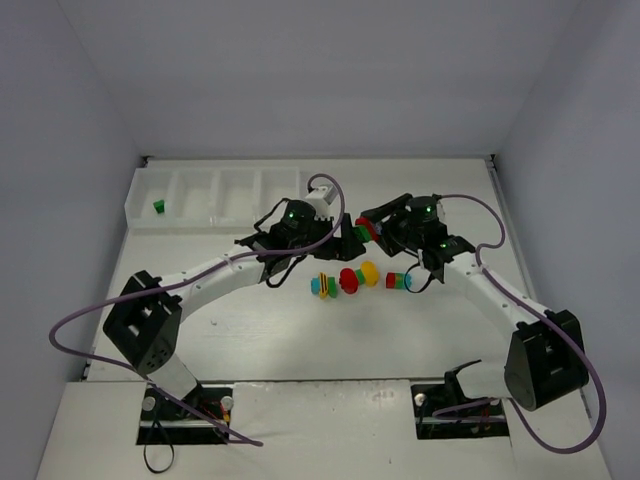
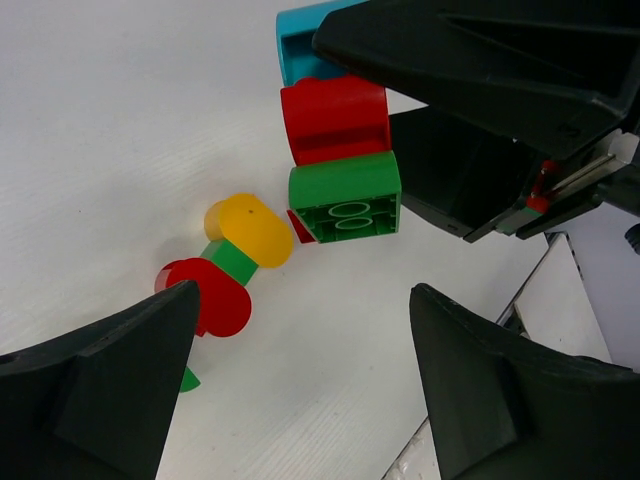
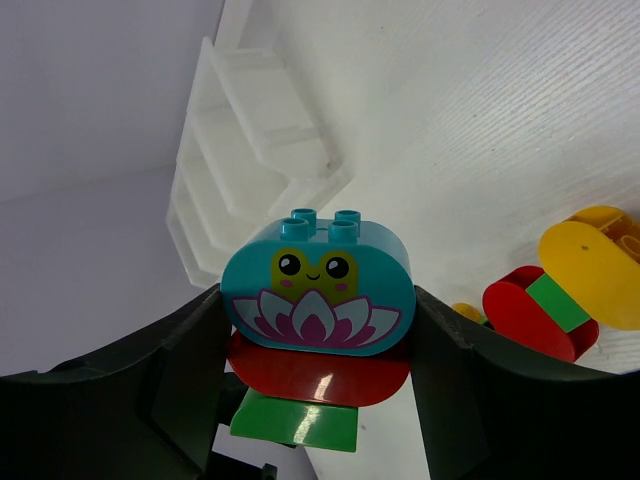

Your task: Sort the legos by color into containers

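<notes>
Long translucent white plastic tray (image 1: 200,222) sits far left on the white surface (image 1: 300,340), with a small green brick (image 1: 158,206) in its end compartment. Left claw (image 2: 300,335) is spread wide and holds nothing, just beside the glossy cyan-red-green brick stack (image 3: 318,300) that the right claw (image 3: 318,335) is pinching. Rounded red and yellow bricks (image 1: 346,280) lie loose nearby.

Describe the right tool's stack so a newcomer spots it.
On the white table, find the right tool. It grips a three-brick stack: cyan, red, green. Other stacks lie loose; this one is held, its cyan brick showing a smiling face over a lotus.
</notes>
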